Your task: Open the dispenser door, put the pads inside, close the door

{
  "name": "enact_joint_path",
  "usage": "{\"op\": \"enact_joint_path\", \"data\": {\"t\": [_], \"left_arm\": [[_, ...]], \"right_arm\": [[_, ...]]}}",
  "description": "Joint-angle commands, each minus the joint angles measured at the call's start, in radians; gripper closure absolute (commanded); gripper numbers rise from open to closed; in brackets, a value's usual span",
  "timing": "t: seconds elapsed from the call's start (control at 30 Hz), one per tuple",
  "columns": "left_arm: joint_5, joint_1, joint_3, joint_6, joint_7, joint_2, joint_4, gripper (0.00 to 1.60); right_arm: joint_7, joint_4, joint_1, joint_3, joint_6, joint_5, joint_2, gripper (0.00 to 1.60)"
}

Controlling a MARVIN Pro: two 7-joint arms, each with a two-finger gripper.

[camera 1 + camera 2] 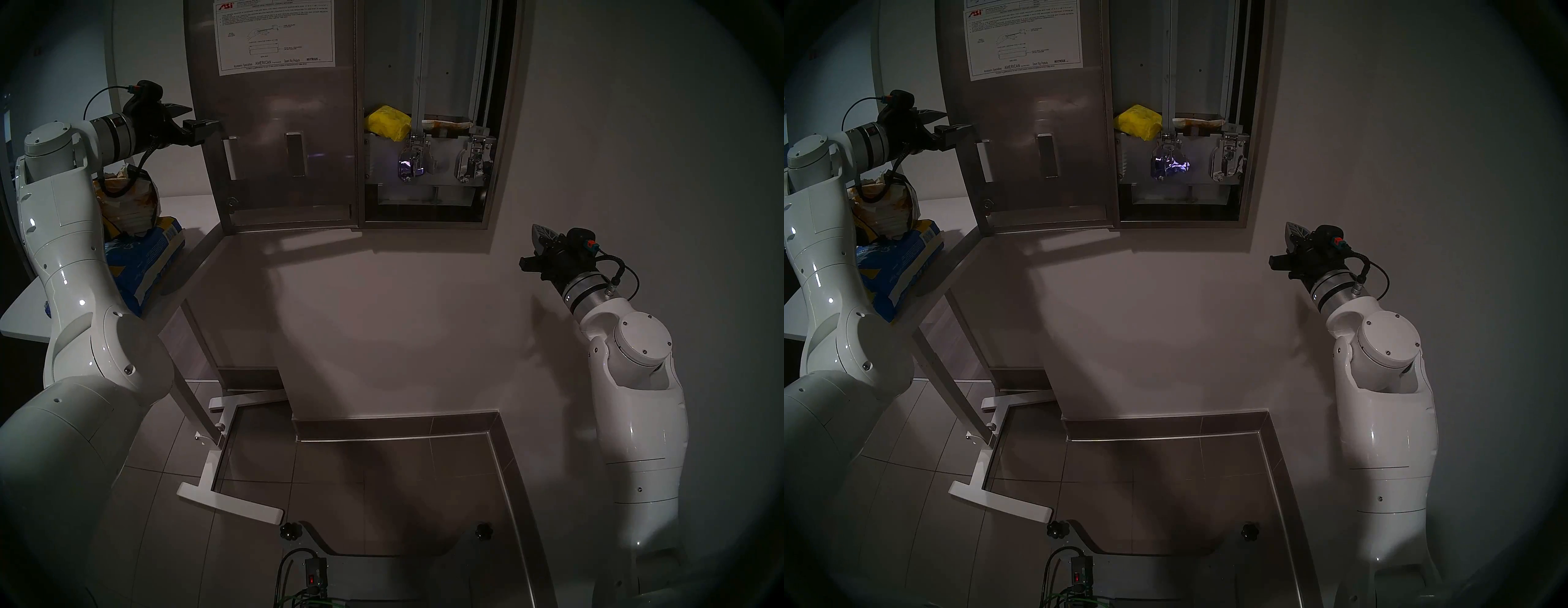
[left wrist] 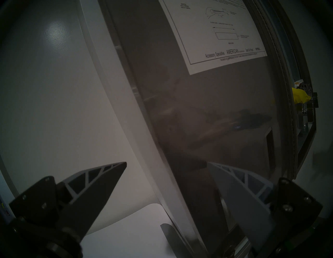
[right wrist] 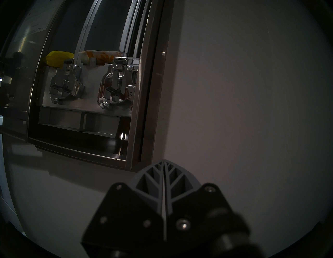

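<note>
Two pads (image 1: 388,122) half-hidden behind chrome levers (image 1: 413,163).

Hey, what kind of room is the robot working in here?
Probably a public restroom: a steel wall dispenser with a wrapped yellow pad inside, tiled floor, and metal baseboard.

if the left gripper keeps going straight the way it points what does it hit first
Probably the free edge of the open brushed-steel dispenser door: the open left gripper straddles that edge in the wrist view, though depth is unclear.

Instruction sheet (image 1: 275,36) (on the dispenser door (image 1: 275,127)) reads "ASI", "AMERICAN".
</note>
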Motion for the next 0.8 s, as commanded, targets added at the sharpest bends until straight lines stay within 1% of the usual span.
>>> {"op": "enact_joint_path", "data": {"t": [0.0,0.17,0.23,0.3,0.37,0.43,0.53,0.6,0.63,0.67,0.7,0.73,0.77], "left_arm": [[-0.015,-0.047,0.004,0.010,-0.005,-0.008,-0.036,0.00],[-0.015,-0.036,0.009,0.025,-0.024,-0.011,-0.061,0.00],[-0.014,-0.025,0.011,0.047,-0.041,-0.014,-0.084,0.00],[-0.014,0.004,0.024,0.066,-0.087,-0.017,-0.134,0.00],[-0.015,0.010,0.026,0.073,-0.102,-0.019,-0.150,0.00],[-0.015,0.023,0.043,0.092,-0.151,-0.019,-0.189,0.00],[-0.016,0.034,0.047,0.111,-0.184,-0.020,-0.225,0.00],[-0.016,0.046,0.046,0.129,-0.194,-0.022,-0.261,0.00],[-0.018,0.046,0.048,0.133,-0.195,-0.019,-0.262,0.00],[-0.015,0.067,0.043,0.154,-0.187,-0.026,-0.306,0.00],[-0.015,0.067,0.043,0.154,-0.187,-0.026,-0.306,0.00],[-0.024,0.050,0.048,0.148,-0.190,-0.017,-0.274,0.00],[-0.021,0.069,0.046,0.169,-0.181,-0.022,-0.315,0.00]], "right_arm": [[0.000,-0.035,0.023,0.002,-0.012,-0.002,0.006,1.35],[0.000,-0.035,0.023,0.002,-0.012,-0.001,0.007,1.35],[-0.001,-0.035,0.023,0.002,-0.012,0.000,0.008,1.35],[-0.001,-0.035,0.023,0.001,-0.012,0.000,0.008,1.35],[-0.001,-0.035,0.023,0.001,-0.012,0.000,0.008,1.35],[-0.002,-0.034,0.023,0.001,-0.012,0.001,0.009,1.35],[-0.002,-0.034,0.023,0.000,-0.012,0.002,0.009,1.35],[-0.003,-0.034,0.023,0.000,-0.012,0.002,0.010,1.35],[-0.003,-0.034,0.023,0.000,-0.012,0.002,0.010,1.35],[-0.003,-0.034,0.022,0.000,-0.012,0.002,0.010,1.35],[-0.003,-0.034,0.022,0.000,-0.012,0.002,0.010,1.35],[-0.003,-0.034,0.022,0.000,-0.012,0.002,0.010,1.35],[-0.003,-0.034,0.022,0.000,-0.012,0.002,0.010,1.35]]}}
